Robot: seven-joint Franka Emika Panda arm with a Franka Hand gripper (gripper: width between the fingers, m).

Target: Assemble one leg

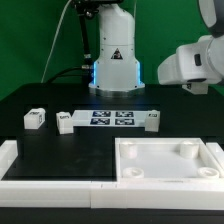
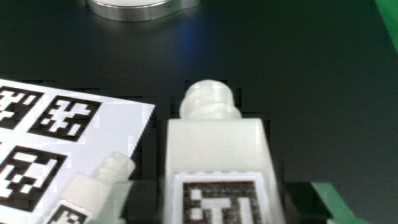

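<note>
Three white legs with tags lie on the black table in the exterior view: one at the left point(image 1: 35, 118), one beside it point(image 1: 65, 121), and one point(image 1: 152, 120) at the right end of the marker board point(image 1: 110, 119). In the wrist view a leg point(image 2: 217, 140) is held lengthwise in the gripper close below the camera, its tag facing up. A second leg point(image 2: 107, 182) lies between it and the marker board point(image 2: 50, 125). The arm's end point(image 1: 190, 65) hangs high at the exterior view's right, well above the table. Its fingers do not show clearly in either view.
The large white square panel with corner sockets point(image 1: 170, 160) lies at the front right. A white rail point(image 1: 12, 158) borders the table's front and left. The robot base point(image 1: 115, 65) stands at the back, also in the wrist view point(image 2: 139, 8). A green edge point(image 2: 361, 200) shows beside the near leg.
</note>
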